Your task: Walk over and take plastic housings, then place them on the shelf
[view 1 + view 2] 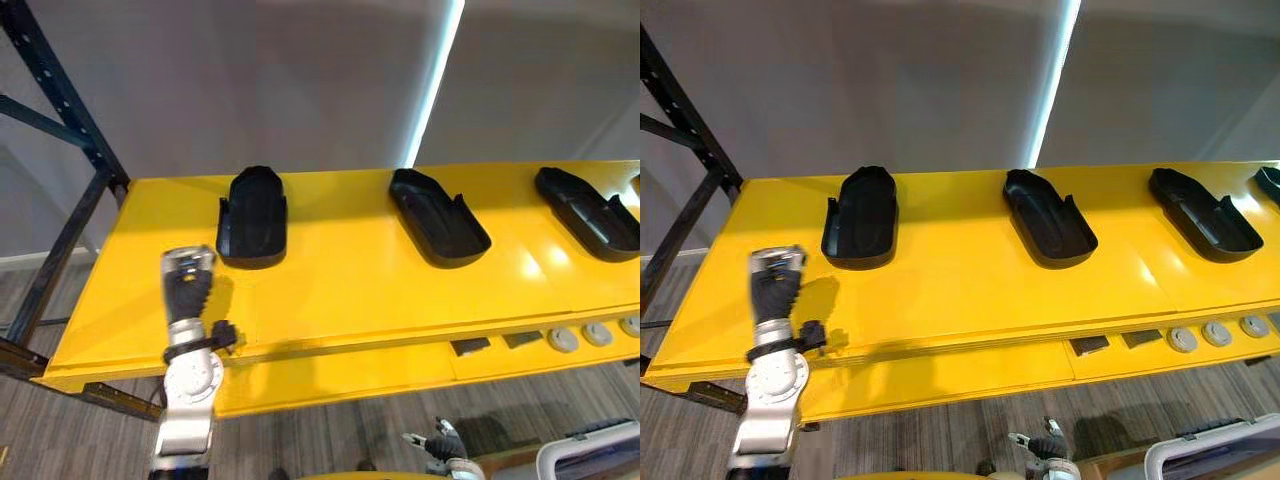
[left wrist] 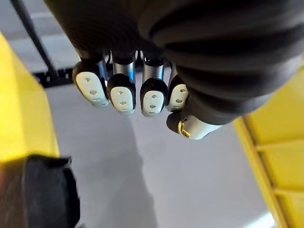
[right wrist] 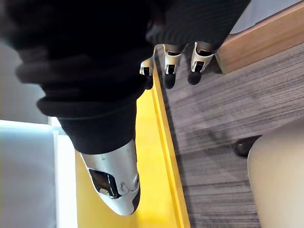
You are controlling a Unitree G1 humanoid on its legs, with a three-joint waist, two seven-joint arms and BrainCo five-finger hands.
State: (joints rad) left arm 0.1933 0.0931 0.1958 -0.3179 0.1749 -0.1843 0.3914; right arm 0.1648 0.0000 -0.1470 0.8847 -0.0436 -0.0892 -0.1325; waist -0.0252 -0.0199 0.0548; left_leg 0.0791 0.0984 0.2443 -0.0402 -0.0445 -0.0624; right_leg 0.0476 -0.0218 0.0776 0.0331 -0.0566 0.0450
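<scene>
Three black plastic housings lie open side up on the yellow shelf [image 1: 350, 290]: one at the left [image 1: 252, 220], one in the middle [image 1: 440, 218], one at the right [image 1: 590, 212]. The edge of another housing [image 1: 1270, 185] shows at the far right. My left hand [image 1: 188, 285] is raised over the shelf's front left, a short way in front of the left housing and apart from it. Its fingers [image 2: 121, 92] are loosely bent and hold nothing. My right hand [image 1: 440, 442] hangs low below the shelf's front edge, its fingers [image 3: 171, 61] relaxed and empty.
A black rack upright [image 1: 70, 130] with diagonal braces stands at the shelf's left end. Small grey discs [image 1: 580, 335] and dark flat pieces [image 1: 470, 346] lie on a lower ledge at the front right. A white bin corner [image 1: 600, 455] shows at the bottom right, and a grey wall runs behind.
</scene>
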